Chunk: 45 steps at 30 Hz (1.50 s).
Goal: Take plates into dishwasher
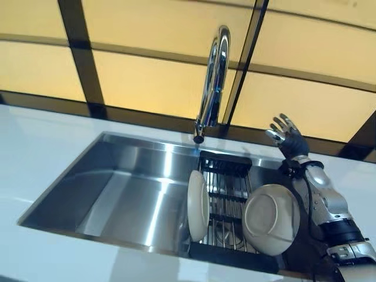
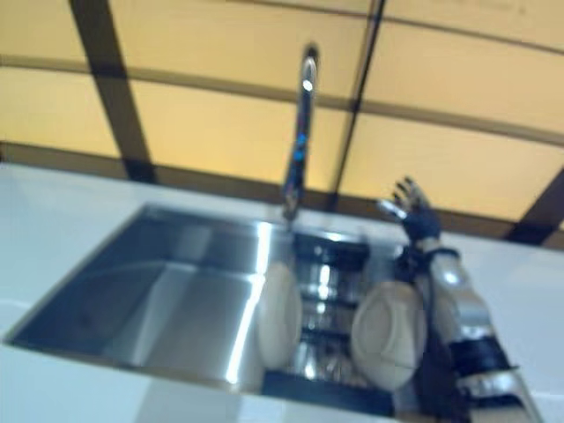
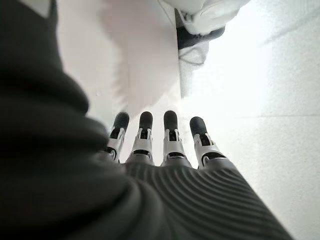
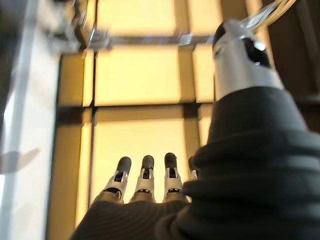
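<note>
Two plates are standing on edge in the dark rack (image 1: 226,194) in the sink (image 1: 117,194): the left plate (image 1: 197,205) and the right plate (image 1: 271,218), partly covering the rack. The right hand (image 1: 286,136) is hovering above, fingers spread, holding nothing. The left hand (image 3: 160,150) is showing straight fingers in its wrist view only.

A kitchen: a steel sink (image 1: 117,194) sunk into a white surface (image 1: 35,147), a tall chrome tap (image 1: 212,82) behind it, and cream plates (image 1: 271,218) standing in a black rack (image 1: 226,194).
</note>
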{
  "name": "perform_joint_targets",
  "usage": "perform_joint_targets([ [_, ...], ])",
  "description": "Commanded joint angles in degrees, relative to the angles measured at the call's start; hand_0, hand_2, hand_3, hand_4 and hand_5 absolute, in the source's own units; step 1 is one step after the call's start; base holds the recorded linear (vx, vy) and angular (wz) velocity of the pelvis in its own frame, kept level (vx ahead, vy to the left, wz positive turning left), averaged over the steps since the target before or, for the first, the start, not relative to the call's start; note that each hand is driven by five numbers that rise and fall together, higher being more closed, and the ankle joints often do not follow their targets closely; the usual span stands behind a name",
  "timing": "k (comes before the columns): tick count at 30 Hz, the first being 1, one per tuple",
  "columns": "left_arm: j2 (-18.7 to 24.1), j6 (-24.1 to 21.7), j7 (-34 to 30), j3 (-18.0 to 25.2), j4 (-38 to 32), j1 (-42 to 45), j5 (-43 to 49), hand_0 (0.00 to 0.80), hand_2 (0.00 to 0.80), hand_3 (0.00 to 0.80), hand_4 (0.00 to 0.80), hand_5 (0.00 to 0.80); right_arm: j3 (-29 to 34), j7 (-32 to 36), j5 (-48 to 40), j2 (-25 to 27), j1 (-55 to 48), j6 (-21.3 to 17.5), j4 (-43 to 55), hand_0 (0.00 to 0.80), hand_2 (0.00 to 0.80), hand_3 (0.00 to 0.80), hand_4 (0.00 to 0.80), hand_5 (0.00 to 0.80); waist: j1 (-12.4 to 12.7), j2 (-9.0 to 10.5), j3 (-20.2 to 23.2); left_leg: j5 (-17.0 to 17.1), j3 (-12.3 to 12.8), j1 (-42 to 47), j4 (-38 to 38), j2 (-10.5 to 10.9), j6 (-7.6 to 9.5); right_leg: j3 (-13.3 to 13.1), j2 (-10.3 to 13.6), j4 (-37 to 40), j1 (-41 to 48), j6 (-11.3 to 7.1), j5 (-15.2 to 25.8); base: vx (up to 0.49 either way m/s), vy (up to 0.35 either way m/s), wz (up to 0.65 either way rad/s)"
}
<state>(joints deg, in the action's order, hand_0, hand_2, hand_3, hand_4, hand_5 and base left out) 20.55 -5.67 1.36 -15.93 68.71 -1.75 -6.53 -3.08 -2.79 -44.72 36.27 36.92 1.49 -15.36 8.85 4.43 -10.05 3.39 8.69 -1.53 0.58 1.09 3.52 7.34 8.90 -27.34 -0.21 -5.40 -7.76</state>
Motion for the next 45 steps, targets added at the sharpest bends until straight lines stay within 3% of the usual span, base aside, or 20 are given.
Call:
perform_joint_targets([
  [1,0.17,-0.86,0.78,1.37,2.24,-1.51,-1.38,0.0,0.0,0.0,0.0,0.0,-0.47,-1.22,-1.75,1.88,0.36,-3.38,1.49,0.0,0.0,0.0,0.0,0.0,-2.87,0.13,6.08,0.73,-8.66,-2.29,-1.02,0.98,-1.67,0.57,-0.61,15.86,-1.85,1.07,11.53,0.041,-0.054,-0.29],
  [4,-0.18,-0.77,0.97,2.03,2.4,-1.55,-1.62,0.0,0.0,0.0,0.0,0.0,-0.67,-1.95,-1.3,1.52,-0.3,-3.31,2.83,0.0,0.0,0.0,0.0,0.0,-3.94,0.25,5.36,-0.25,-8.64,-0.88,-1.28,1.23,-1.94,-0.2,-1.3,18.01,-3.41,0.38,13.22,0.026,-0.033,-0.8],
  [10,-1.71,0.17,1.3,2.74,3.16,-0.27,0.63,0.0,0.0,0.0,0.0,0.0,-0.82,-3.32,-1.32,1.24,-0.38,-1.24,2.67,0.0,0.0,0.0,0.0,0.0,-3.79,1.02,6.03,-1.83,-8.5,1.22,-1.71,0.55,-2.24,0.26,-2.45,24.78,0.34,0.02,10.69,0.066,-0.082,-0.49],
  [21,-2.64,-0.64,0.55,1.27,2.37,0.34,1.53,0.0,0.0,0.0,0.0,0.0,-0.66,-1.54,-0.11,1.85,-1.68,1.19,2.59,0.0,0.0,0.0,0.0,0.0,-3.93,1.53,6.77,-1.83,-9.22,2.65,-3.65,0.09,-2.92,0.02,-3.6,28.02,2.62,0.71,10.42,0.027,-0.068,0.06],
  [26,-2.47,-0.55,0.46,0.73,2.22,0.52,1.91,0.0,0.0,0.0,0.0,0.0,-2.28,2.68,2.09,3.39,-2.09,6.64,2.35,0.0,0.0,0.0,0.0,0.0,-4.11,1.51,6.67,-1.35,-9.29,2.91,-4.53,-0.24,-3.37,0.39,-3.83,28.42,2.86,0.9,10.28,0.014,-0.043,0.11],
  [28,-2.1,-0.4,0.49,0.92,2.11,0.52,2.45,0.0,0.0,0.0,0.0,0.0,-2.65,5.43,2.25,5.17,-2.76,10.5,2.04,0.0,0.0,0.0,0.0,0.0,-4.35,1.75,6.63,-1.26,-9.3,2.96,-4.82,-0.39,-3.59,0.64,-4.03,28.72,3.09,1.01,10.17,0.018,-0.051,0.05],
  [34,-1.27,0.31,0.2,1.48,1.46,0.3,2.7,0.0,0.0,0.0,0.0,0.0,-2.88,6.55,1.08,7.88,-3.49,12.25,3.27,0.0,0.0,0.0,0.0,0.0,-4.93,2.4,6.23,-0.83,-8.68,2.88,-5.52,-0.8,-4.03,1.59,-4.48,28.92,3.0,1.11,10.21,-0.013,-0.045,0.07],
  [38,-1.17,-0.29,0.1,1.53,1.28,0.51,3.03,0.0,0.0,0.0,0.0,0.0,-3.03,10.33,3.43,10.21,-4.26,17.09,3.66,0.0,0.0,0.0,0.0,0.0,-5.37,2.68,6.21,-0.62,-8.65,2.48,-5.58,-1.12,-4.43,1.95,-4.78,29.07,3.26,1.24,9.98,-0.003,-0.008,0.01],
  [45,-1.22,-0.55,0.26,1.66,1.09,0.58,2.89,0.0,0.0,0.0,0.0,0.0,-3.85,14.19,4.58,12.46,-6.09,20.91,2.28,0.0,0.0,0.0,0.0,0.0,-5.65,3.18,6.06,-0.67,-8.49,2.58,-5.58,-1.22,-4.36,2.19,-4.99,28.74,3.41,1.58,9.44,-0.001,-0.008,0.01],
])
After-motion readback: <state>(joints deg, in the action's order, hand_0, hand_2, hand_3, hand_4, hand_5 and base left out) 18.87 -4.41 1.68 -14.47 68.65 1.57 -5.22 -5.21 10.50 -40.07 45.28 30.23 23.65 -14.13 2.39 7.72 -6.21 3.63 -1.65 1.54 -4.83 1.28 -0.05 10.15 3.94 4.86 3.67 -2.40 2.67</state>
